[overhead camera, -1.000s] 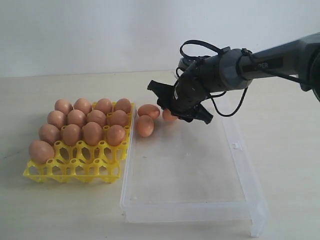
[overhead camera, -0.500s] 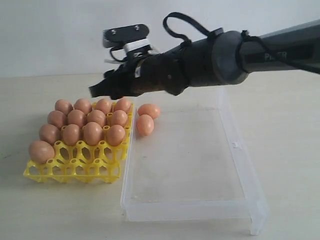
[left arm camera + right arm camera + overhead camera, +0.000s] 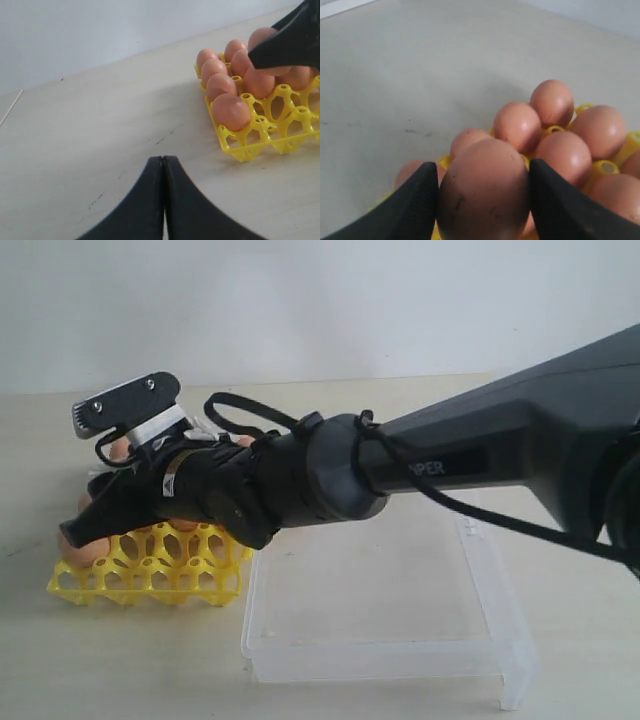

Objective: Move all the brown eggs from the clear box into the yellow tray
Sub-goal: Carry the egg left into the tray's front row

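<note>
Brown eggs [image 3: 220, 85] fill the yellow tray's [image 3: 150, 575] back rows, far left. Your right gripper [image 3: 482, 207] clamps one egg [image 3: 484, 182] just above the tray's empty front row, likely about to seat it. Clear box [image 3: 380, 660] sits right; the arm [image 3: 480, 455] hides its far end. Left gripper [image 3: 163, 165] is closed on nothing, out of the way.

right arm [image 3: 450, 465] across clear box [image 3: 380, 665], yellow tray [image 3: 150, 578] front cups open
</note>
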